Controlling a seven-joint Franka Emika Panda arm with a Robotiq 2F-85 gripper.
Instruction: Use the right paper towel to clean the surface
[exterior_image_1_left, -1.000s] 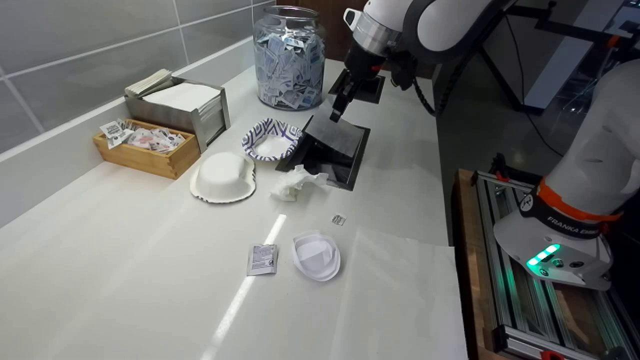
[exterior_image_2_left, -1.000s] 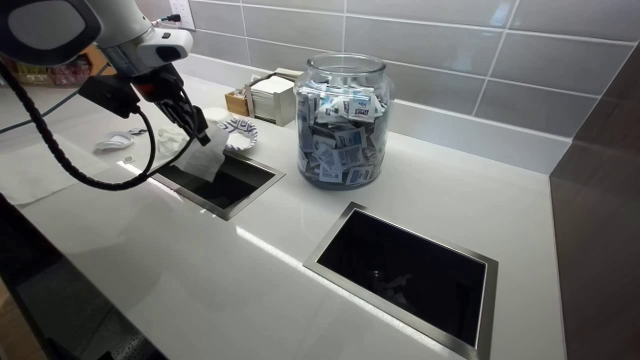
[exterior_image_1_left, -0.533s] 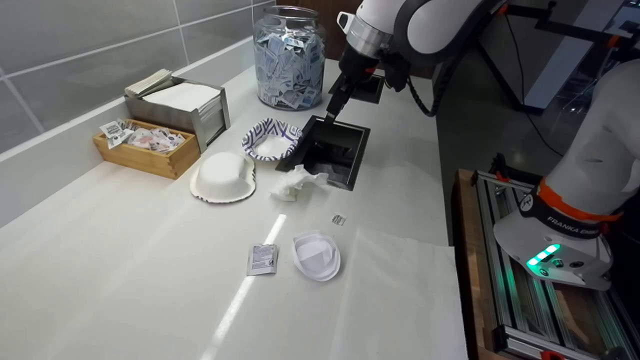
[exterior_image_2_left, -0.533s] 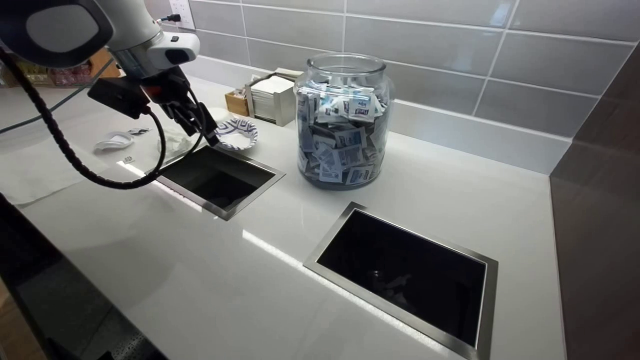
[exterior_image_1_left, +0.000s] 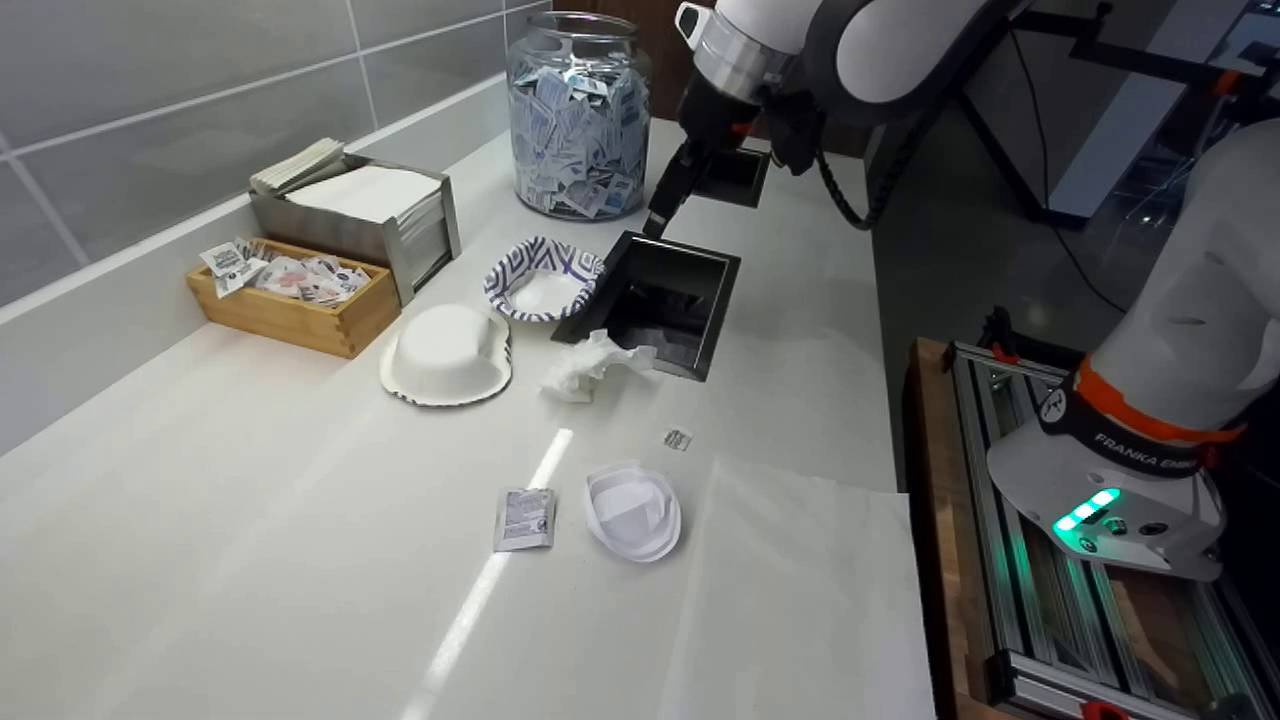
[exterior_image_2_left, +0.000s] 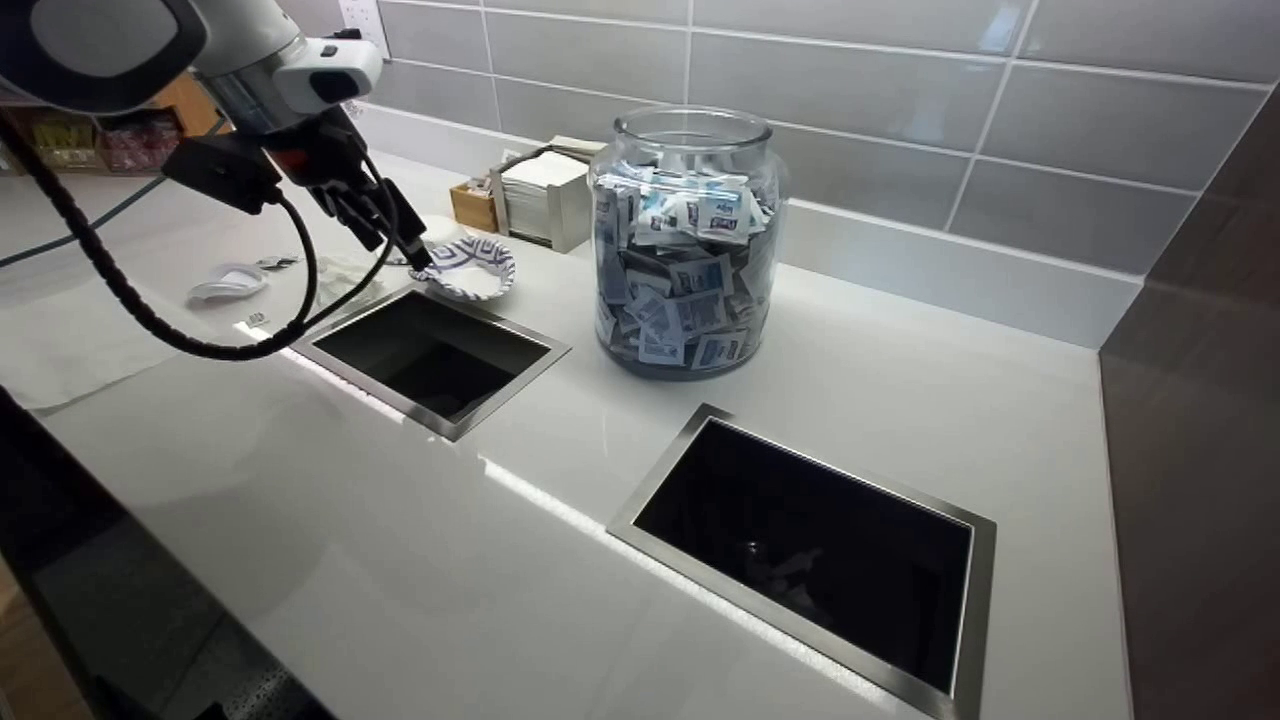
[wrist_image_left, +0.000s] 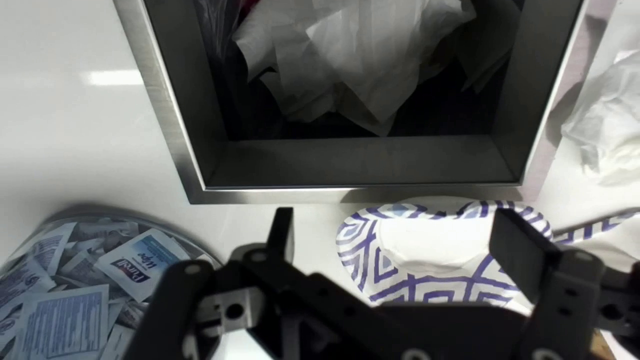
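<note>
My gripper (wrist_image_left: 395, 219) stands wide open with nothing between its fingers, above the counter by the near bin's edge and the patterned bowl. White paper towels (wrist_image_left: 370, 55) lie down in the bin (wrist_image_left: 350, 162); which of them was dropped last I cannot tell. A crumpled paper towel (exterior_image_1_left: 595, 368) rests beside the bin opening on the white counter surface (exterior_image_1_left: 300, 480). Farther along, a flat white sheet (exterior_image_1_left: 810, 590) is spread out at the counter's edge. Which one is the right paper towel is not plain from the views.
A purple-patterned bowl (exterior_image_1_left: 543, 280) overlaps the bin's rim, with an overturned bowl (exterior_image_1_left: 447, 355) beside it. A glass jar of wipes (exterior_image_2_left: 690, 240), napkin holder (exterior_image_1_left: 360, 215) and wooden box (exterior_image_1_left: 295, 300) line the wall. Another bin opening (exterior_image_2_left: 810, 550), a packet (exterior_image_1_left: 525, 519) and white cup-like piece (exterior_image_1_left: 632, 511) also show.
A second ago a white sheet hung from my gripper over the bin; it has been let go and no longer shows there. The jaws have opened, and the gripper has risen a little.
</note>
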